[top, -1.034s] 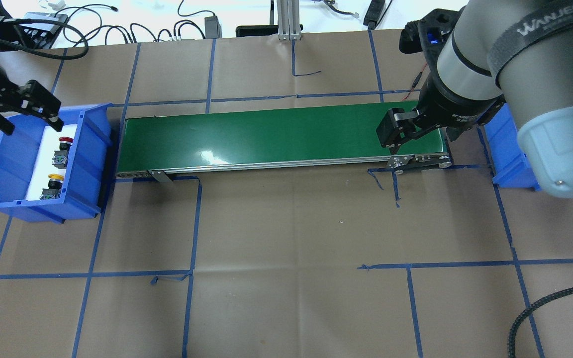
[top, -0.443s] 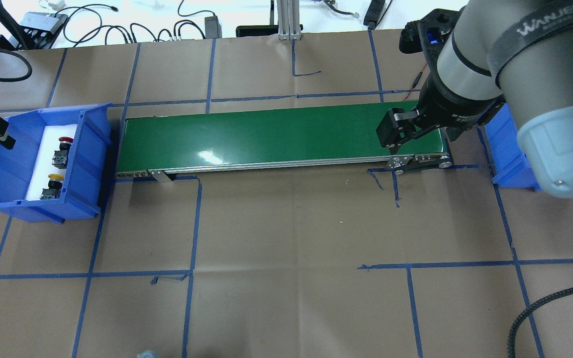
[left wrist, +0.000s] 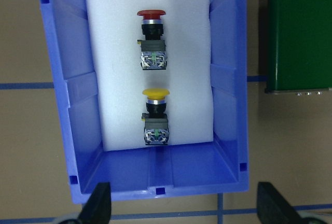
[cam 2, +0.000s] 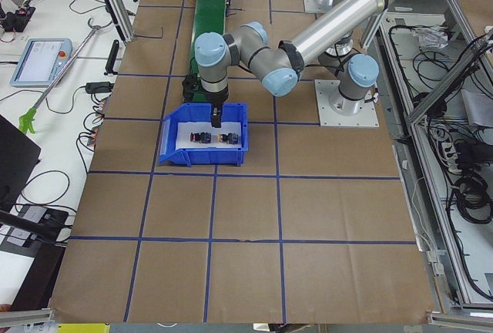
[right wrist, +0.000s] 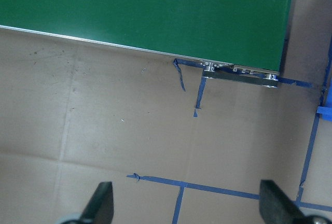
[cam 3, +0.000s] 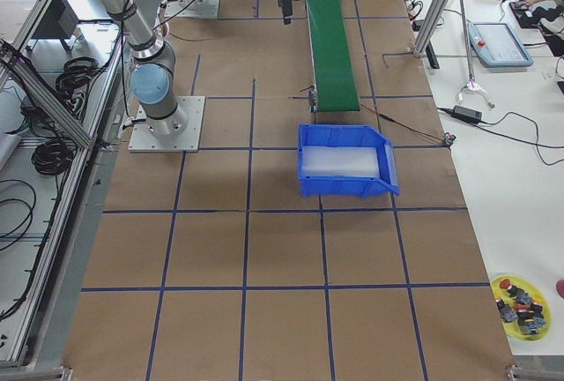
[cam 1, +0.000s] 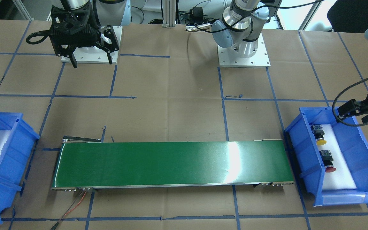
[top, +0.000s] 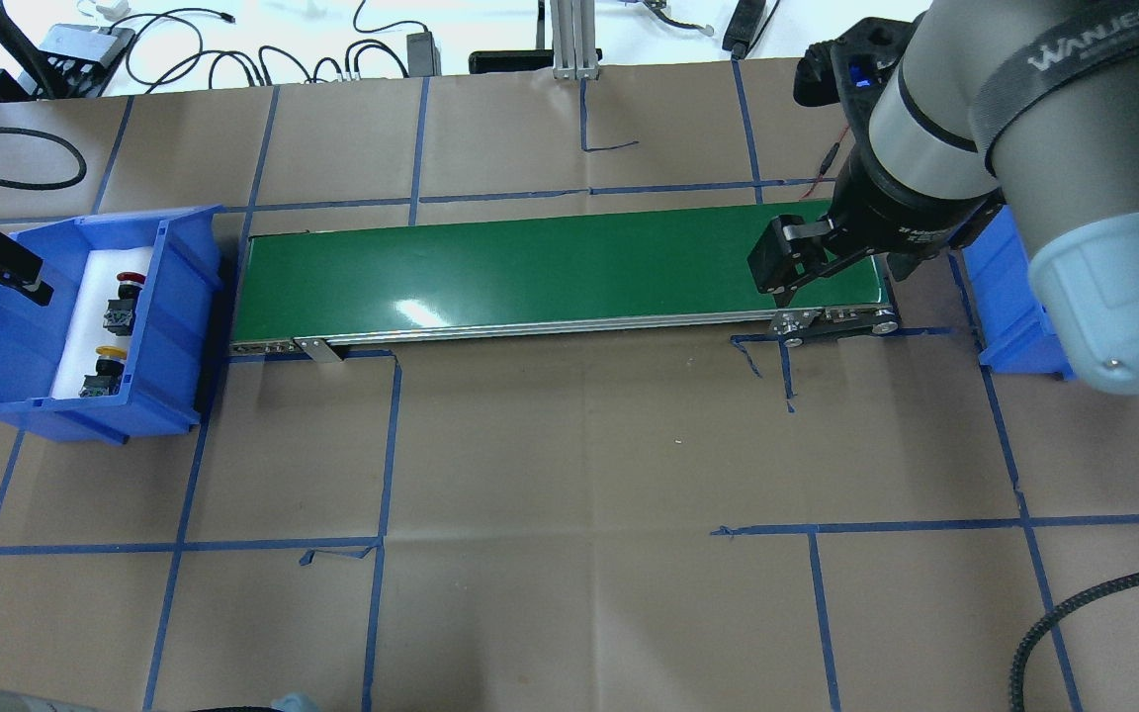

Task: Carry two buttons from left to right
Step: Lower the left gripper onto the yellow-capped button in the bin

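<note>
The red-capped push-button (left wrist: pixel 151 40) and the yellow-capped push-button (left wrist: pixel 155 115) are lying on their sides, in line and apart, on the white foam liner (left wrist: pixel 114 53) of the left blue bin (left wrist: pixel 57 94). Each long axis is running along the bin's length, with the cap pointing away from the left end effector (left wrist: pixel 185 206) and the terminal block pointing toward it.

In the left wrist view both push-buttons are lying ahead of that end effector, the yellow-capped one nearer and the red-capped one beyond it. The left end effector is hovering by the bin's end wall with its fingers spread wide, holding nothing. The finger gap is lying across the long axis, so a closing stroke would likely be meeting a black body from both sides.

The green conveyor belt (top: pixel 560 267) is sitting just beside the bin on the tabletop (top: pixel 579 445). The right end effector (right wrist: pixel 189 206) is hanging at the belt's far end, fingers apart and empty, well apart from both push-buttons. The left arm is the nearer one.
</note>
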Controlling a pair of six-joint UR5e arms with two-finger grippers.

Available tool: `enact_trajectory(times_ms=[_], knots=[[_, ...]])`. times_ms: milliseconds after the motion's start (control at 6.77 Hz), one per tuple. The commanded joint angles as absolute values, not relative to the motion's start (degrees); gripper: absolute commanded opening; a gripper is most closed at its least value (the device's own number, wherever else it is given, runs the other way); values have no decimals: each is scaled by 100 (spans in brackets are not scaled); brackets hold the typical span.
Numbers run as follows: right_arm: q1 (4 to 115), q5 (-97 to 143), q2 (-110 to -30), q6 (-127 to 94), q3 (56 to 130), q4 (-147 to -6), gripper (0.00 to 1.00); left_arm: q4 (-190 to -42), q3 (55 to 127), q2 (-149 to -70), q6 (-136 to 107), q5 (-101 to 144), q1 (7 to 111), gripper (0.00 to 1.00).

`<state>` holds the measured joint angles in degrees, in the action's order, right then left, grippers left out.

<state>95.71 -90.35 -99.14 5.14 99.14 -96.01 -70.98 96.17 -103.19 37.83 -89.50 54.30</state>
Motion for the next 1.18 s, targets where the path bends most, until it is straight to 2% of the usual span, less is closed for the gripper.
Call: enact_trajectory(times_ms=[0, 295, 591, 1034], knots=[[9571, -9035, -9914, 519, 9914, -9598, 100, -6243, 10245, -10485, 3771, -8947, 5467, 100], [9571, -9035, -9914, 518, 9914, -9606, 100, -5505, 10555, -10826, 3771, -8939, 5467, 100], [9571, -9035, -9914, 519, 9914, -9606, 100, -5108, 10573, -11205, 3762, -8938, 5467, 100], [9571, -9035, -9914, 519, 9914, -9598, 100, -5098, 10827, -11180, 3753, -8991, 5475, 100]])
